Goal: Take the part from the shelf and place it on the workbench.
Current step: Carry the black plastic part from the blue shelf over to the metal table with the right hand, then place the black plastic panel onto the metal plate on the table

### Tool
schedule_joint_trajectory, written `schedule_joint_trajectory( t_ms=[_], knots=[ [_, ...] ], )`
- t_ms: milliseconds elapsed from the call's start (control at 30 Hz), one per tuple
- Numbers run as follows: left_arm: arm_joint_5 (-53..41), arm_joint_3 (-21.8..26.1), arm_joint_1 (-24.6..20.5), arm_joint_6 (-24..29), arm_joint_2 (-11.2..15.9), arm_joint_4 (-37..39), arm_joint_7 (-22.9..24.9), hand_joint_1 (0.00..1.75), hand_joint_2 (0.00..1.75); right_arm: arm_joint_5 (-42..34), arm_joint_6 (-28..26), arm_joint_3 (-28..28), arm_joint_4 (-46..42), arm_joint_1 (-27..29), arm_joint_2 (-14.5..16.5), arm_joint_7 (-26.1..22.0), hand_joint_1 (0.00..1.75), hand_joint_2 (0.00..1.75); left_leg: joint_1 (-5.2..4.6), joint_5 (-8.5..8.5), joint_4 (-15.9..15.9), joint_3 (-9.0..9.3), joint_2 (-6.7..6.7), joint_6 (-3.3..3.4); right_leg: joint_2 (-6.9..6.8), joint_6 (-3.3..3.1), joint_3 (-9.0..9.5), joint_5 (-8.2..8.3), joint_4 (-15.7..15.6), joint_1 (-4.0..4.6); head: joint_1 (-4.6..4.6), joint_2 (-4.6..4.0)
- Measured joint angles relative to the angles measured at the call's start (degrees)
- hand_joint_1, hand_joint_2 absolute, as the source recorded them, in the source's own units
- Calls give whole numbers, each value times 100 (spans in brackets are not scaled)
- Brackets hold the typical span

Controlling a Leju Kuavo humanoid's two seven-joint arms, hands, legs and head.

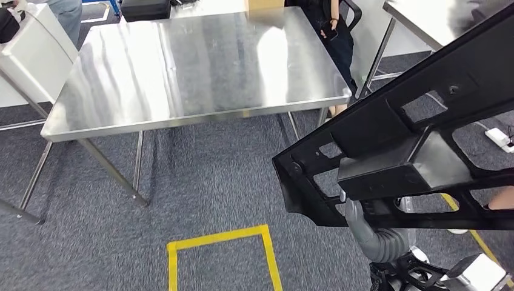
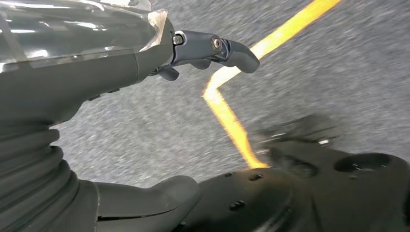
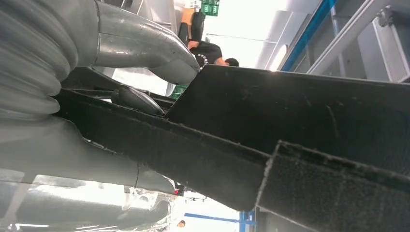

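The right hand point(image 3: 72, 96) grips the part point(image 1: 400, 145), a long black plastic frame with cut-outs, from below, apparently near its lower end, so it rides above the floor. Its long axis slants from low near the robot up toward the far right, its lower end pointing at the counter point(image 1: 200, 66), which stands ahead across the carpet. The left hand point(image 2: 212, 48) holds nothing, fingers loosely apart, hanging over the yellow floor tape point(image 2: 232, 121)

Right hand point(image 3: 145, 72) grips the black part point(image 1: 400, 151) (held aloft); left hand point(image 2: 145, 63) hangs empty, fingers apart.
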Motion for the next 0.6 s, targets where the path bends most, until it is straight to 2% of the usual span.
schedule_joint_trajectory(
  t_ms=[33,67,100,133,167,200,233,267,300,333,367,400,433,467,500,533,567,600],
  knots=[
    [1,2,33,2,8,8,1,0,175,5,13,1,18,7,9,19,175,175,-39,479,-200,-12,-29,51,23,14,144,-126,-55,17,10,0],
    [3,3,54,5,14,13,-1,0,175,9,31,2,27,14,19,38,175,175,-66,717,-286,15,-65,74,53,51,291,-193,-69,38,19,0],
    [5,3,48,6,7,13,-3,0,175,12,53,2,21,12,28,52,175,175,-77,665,-262,109,-99,77,75,112,373,-176,2,72,23,1],
    [8,3,26,9,-3,10,-7,0,175,14,72,3,3,1,37,63,175,175,-70,588,-257,231,-121,81,74,181,361,-74,232,80,27,1],
    [11,3,-5,10,-14,8,-12,0,175,13,86,2,-13,-13,40,68,175,175,-58,503,-272,364,-129,103,61,262,226,85,619,88,18,-1],
    [15,3,-45,13,-22,6,-14,0,175,12,93,2,-23,-27,41,70,175,175,-47,410,-281,504,-131,137,32,305,-36,194,1075,89,14,-1],
    [19,3,-71,15,-26,5,-16,0,175,12,93,4,-25,-33,42,74,175,175,-32,311,-296,633,-132,169,-1,301,-344,192,1503,82,18,-1],
    [21,3,-81,17,-26,5,-15,0,175,13,94,7,-22,-30,42,79,175,175,-27,198,-306,764,-131,193,-28,253,-663,48,1800,82,26,-1],
    [22,3,-84,20,-26,5,-14,0,175,13,94,9,-20,-22,41,80,175,175,-21,86,-323,902,-142,204,-40,200,-962,-200,1957,74,38,1],
    [23,3,-77,18,-28,5,-13,0,175,14,94,9,-15,-17,40,81,175,175,-12,-31,-345,1052,-155,203,-45,162,-1220,-475,1984,61,47,1],
    [25,3,-67,16,-31,6,-12,0,175,13,95,9,-7,-12,39,82,175,175,-2,-147,-373,1211,-168,196,-49,159,-1431,-707,1901,46,48,1],
    [25,3,-60,14,-34,7,-11,0,175,12,94,9,3,-7,38,84,175,175,12,-257,-404,1367,-181,184,-54,202,-1585,-810,1721,30,50,1],
    [26,3,-56,11,-39,8,-11,0,175,12,94,9,14,-3,37,84,175,175,24,-366,-430,1513,-190,168,-64,277,-1692,-714,1454,15,50,1],
    [26,3,-55,11,-44,9,-11,0,175,12,94,10,22,5,36,85,175,175,35,-479,-450,1653,-197,149,-89,406,-1749,-362,1121,3,53,1],
    [26,3,-58,11,-45,9,-12,0,175,12,94,11,27,14,35,86,175,175,38,-621,-466,1790,-199,122,-133,520,-1744,101,805,-4,56,1],
    [27,3,-69,12,-46,3,-12,0,175,13,94,12,23,17,34,87,175,175,39,-776,-495,1926,-194,86,-175,579,-1684,520,571,23,55,1],
    [27,3,-91,12,-50,-13,-10,0,175,13,94,14,-2,16,37,88,175,175,41,-858,-478,2088,-182,47,-180,559,-1599,802,415,36,58,1],
    [27,3,-137,13,-54,-35,-13,0,175,13,94,16,-45,-3,44,88,175,175,44,-863,-391,2186,-163,5,-158,455,-1504,866,358,49,54,1]
  ],
)
